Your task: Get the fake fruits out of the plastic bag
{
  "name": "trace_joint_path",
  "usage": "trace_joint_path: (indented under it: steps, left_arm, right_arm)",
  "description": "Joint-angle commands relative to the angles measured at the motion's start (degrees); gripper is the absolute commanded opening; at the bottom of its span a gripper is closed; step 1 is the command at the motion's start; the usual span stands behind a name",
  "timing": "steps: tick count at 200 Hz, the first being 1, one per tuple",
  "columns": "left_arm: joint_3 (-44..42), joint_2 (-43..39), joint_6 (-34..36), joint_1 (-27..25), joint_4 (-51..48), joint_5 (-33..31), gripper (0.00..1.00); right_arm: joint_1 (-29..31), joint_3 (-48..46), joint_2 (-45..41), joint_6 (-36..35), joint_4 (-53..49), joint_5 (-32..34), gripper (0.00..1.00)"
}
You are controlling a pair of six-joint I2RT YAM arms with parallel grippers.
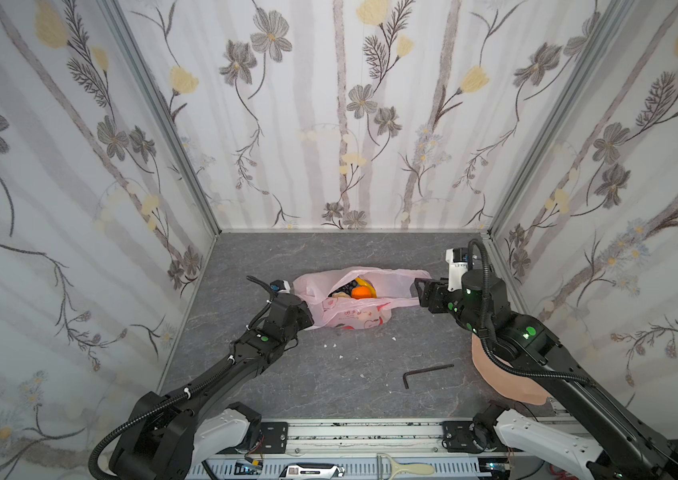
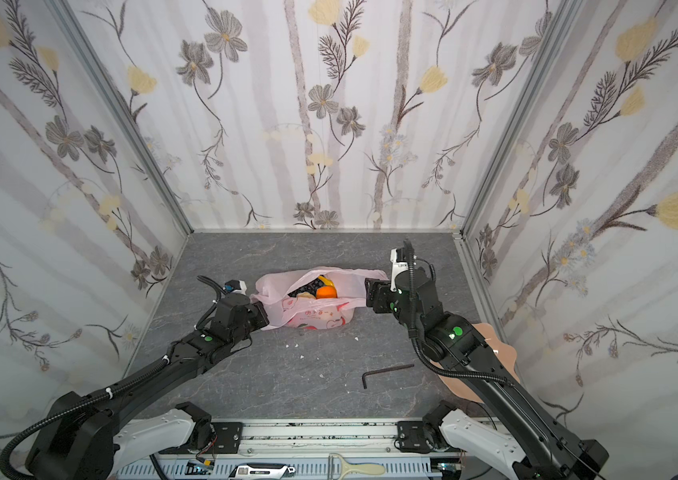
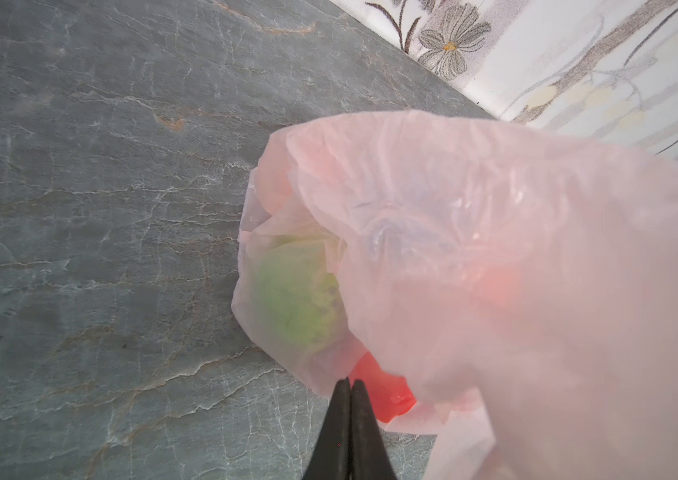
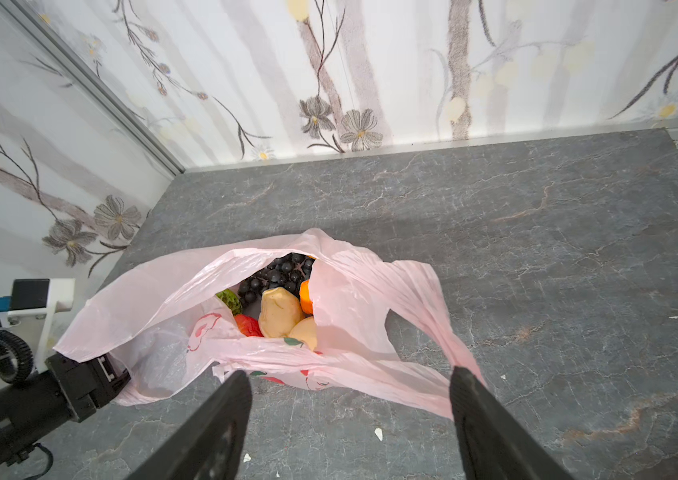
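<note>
No text reads clearly. The bag point(image 2: 320, 318) bears red printed marks and fruit drawings, too small and crumpled to make out. A dark mark on the right arm's white camera mount point(image 2: 399, 268) and a label on the tool point(image 2: 260, 472) are illegible.

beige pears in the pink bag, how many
2, in the pale-pink plastic bag: one beige pear beside the dark grape bunch, another touching that pear. More may be hidden.

Grey marbled tabletop point(image 1: 308, 374) bears the plastic bag point(image 1: 354, 318), a hex key point(image 1: 428, 369) and, seemingly, white crumbs point(image 1: 333, 344).
</note>
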Motion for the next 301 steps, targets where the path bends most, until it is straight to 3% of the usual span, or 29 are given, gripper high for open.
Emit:
trace_joint_path:
  steps: [1,64,103,130,178,198,224,244,264,301]
  left_arm:
    - [0.06,-0.61,0.07,-0.10,1.23,-0.15,0.00]
    - [-0.85,-2.70,0.48,-0.07,1.21,0.45,0.00]
    - [-1.07,-3.15,1.18,-0.12,1.29,1.18,0.00]
    - [-1.10,-2.81,1.89,-0.07,1.38,1.82,0.00]
    - [-1.27,-3.42,3.06,-0.12,1.33,2.93,0.00]
    - [-0.98,-3.76,3.02,0.09,1.23,2.99,0.00]
    - [0.57,-3.31,1.22,1.33,1.21,4.64,0.00]
    - [3.53,-0.19,1.24,3.82,0.72,6.32,0.00]
    - [6.89,3.47,0.93,8.57,-0.30,8.64,0.00]
    - [13.79,10.47,2.86,17.46,-5.46,6.97,0.00]
  right_arm:
    - [4.08,3.59,6.69,-1.14,-1.01,1.40,0.77]
    - [3.38,9.83,28.73,0.52,0.87,1.34,0.76]
    - [1.71,12.46,34.75,1.07,1.14,3.95,0.76]
    - [0.46,14.88,39.07,1.26,0.54,5.83,0.82]
    - [-0.18,21.57,48.08,1.17,-0.07,3.49,0.84]
    - [-1.07,23.23,50.70,1.35,-0.15,4.31,0.70]
    - [-2.32,20.95,47.66,0.31,2.16,3.36,0.32]
    - [-4.48,16.78,42.37,-0.74,5.06,-1.08,0.10]
    - [-7.67,11.13,37.03,-1.86,9.19,-7.92,0.03]
    - [-12.15,1.70,30.19,-2.19,15.33,-16.72,0.00]
